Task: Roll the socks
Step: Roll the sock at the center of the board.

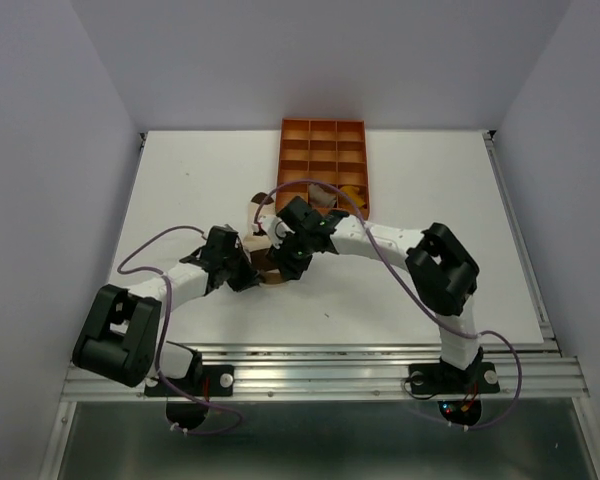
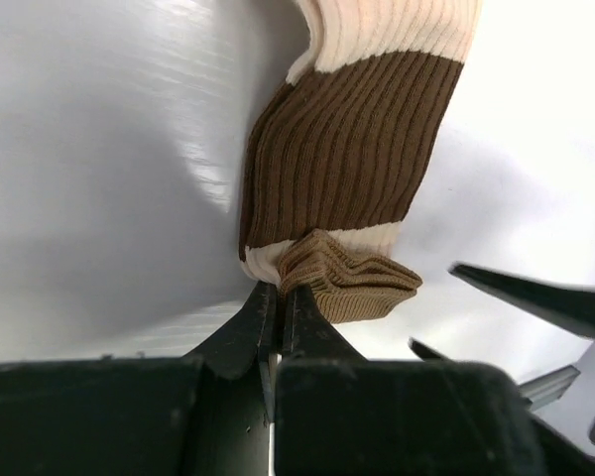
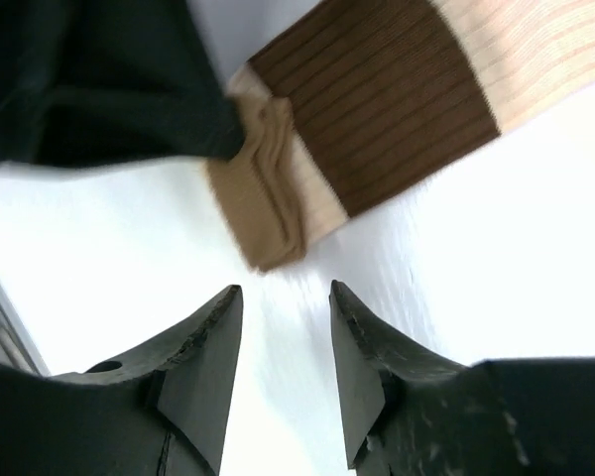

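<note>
A cream sock [image 2: 352, 149] with a broad brown band and a tan end lies flat on the white table. It shows in the right wrist view as the same banded sock [image 3: 367, 109]. My left gripper [image 2: 280, 290] is shut on the folded tan end, pinching its edge. My right gripper [image 3: 286, 293] is open with nothing between its fingers, its tips just short of the tan end. From above, both grippers meet over this sock [image 1: 254, 214], which is mostly hidden under them. A yellow sock [image 1: 352, 190] lies in the orange tray's near row.
The orange gridded tray [image 1: 322, 135] stands at the back middle of the table, just beyond the right arm's wrist. A pale piece of fabric [image 1: 320, 196] sits in its near row. My right fingertips [image 2: 535, 293] show at the right of the left wrist view.
</note>
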